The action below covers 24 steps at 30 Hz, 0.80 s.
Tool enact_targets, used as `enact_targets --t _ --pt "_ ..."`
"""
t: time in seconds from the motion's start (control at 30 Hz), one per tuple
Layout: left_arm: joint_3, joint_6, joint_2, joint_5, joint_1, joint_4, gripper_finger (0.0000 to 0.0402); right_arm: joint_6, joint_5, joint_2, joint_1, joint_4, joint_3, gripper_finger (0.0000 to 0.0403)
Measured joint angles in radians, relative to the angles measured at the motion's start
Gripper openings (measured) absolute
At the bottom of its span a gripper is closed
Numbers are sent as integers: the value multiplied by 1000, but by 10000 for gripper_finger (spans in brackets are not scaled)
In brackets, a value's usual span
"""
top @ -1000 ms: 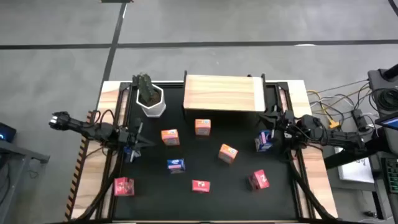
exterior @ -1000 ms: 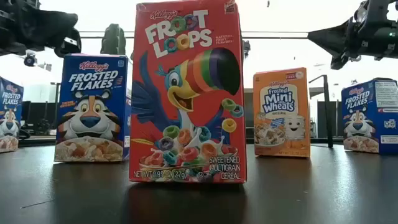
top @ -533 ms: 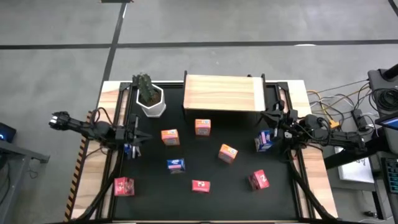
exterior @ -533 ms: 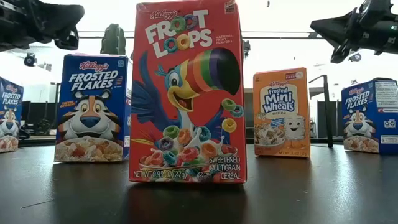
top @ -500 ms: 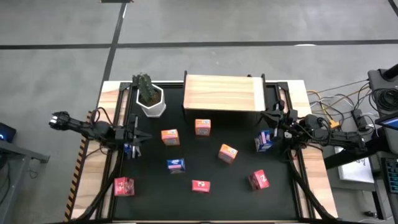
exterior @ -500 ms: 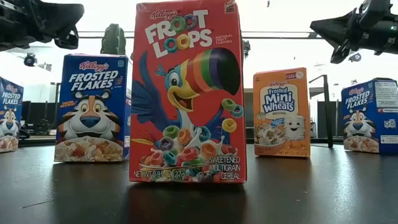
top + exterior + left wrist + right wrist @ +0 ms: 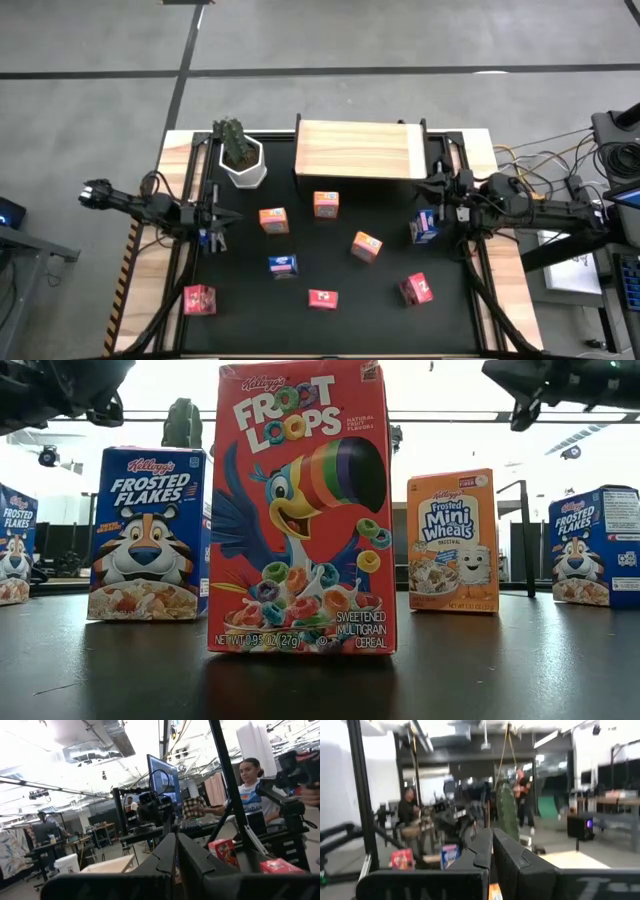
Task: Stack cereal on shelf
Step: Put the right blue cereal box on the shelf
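Dark left gripper (image 7: 222, 218) clenched on nothing, stretched level over the mat's (image 7: 340, 310) left edge, above a blue box; right gripper (image 7: 432, 192) likewise shut and empty, beside another blue box (image 7: 424, 226) near the shelf (image 7: 360, 150). Orange, blue and red boxes scattered on the mat, none on the shelf. From table height: Froot Loops box (image 7: 300, 510) upright, hiding others. From the left wrist: a seated person (image 7: 250, 790) beyond the table
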Motion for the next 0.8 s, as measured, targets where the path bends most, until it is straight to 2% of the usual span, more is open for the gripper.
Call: enact_targets --t 0.3,0.5,0.67,0.8 --pt "11 -15 0 0 0 -2 0 15 -3 212 0 -428 303 9" --pt "19 -26 0 0 0 -2 0 71 -3 326 12 -666 449 9" --pt "30 -26 0 0 0 -3 0 206 -3 399 37 -834 546 9" --pt "33 -26 1 0 0 -2 0 361 -3 458 58 -1064 628 9"
